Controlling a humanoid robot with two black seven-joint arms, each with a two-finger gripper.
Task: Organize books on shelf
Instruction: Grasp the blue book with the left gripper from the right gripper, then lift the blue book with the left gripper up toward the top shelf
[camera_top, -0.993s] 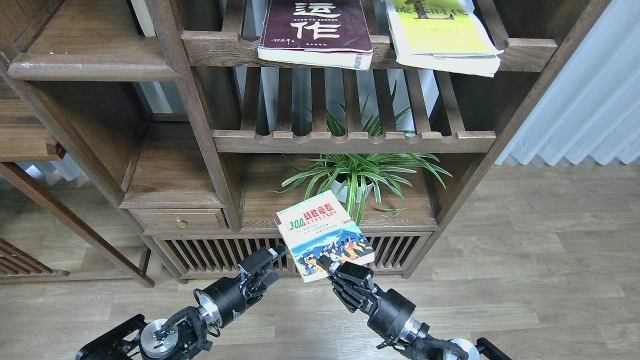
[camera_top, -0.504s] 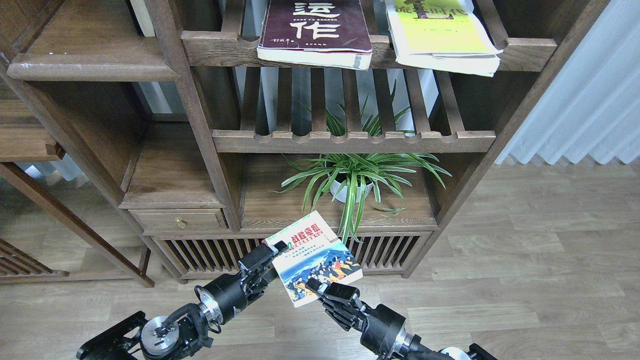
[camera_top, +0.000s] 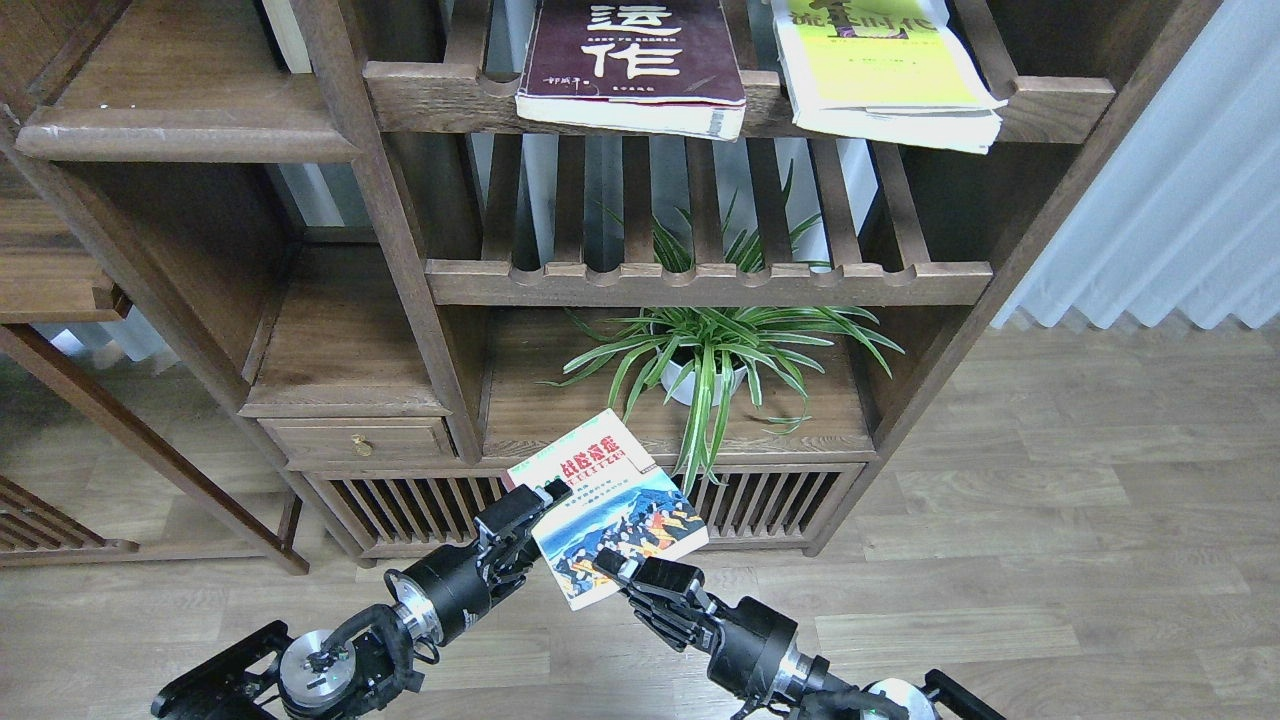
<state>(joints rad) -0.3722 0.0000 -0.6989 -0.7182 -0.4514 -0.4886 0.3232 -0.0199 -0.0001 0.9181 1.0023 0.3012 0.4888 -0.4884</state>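
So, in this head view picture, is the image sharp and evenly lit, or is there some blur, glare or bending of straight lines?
Head view: mostly sharp, the characters on the maroon book read clearly; soft even light, with dim recesses behind the plant; no strong glare, only a pale sheen on the lime-yellow book; the small print on the cream book is too fine to read; the shelf posts splay outward, a wide-angle effect.

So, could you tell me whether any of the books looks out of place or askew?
Yes: the lime-yellow book lies skewed on the top slatted shelf, its corner overhanging the rail, pages splayed. The maroon book overhangs too.
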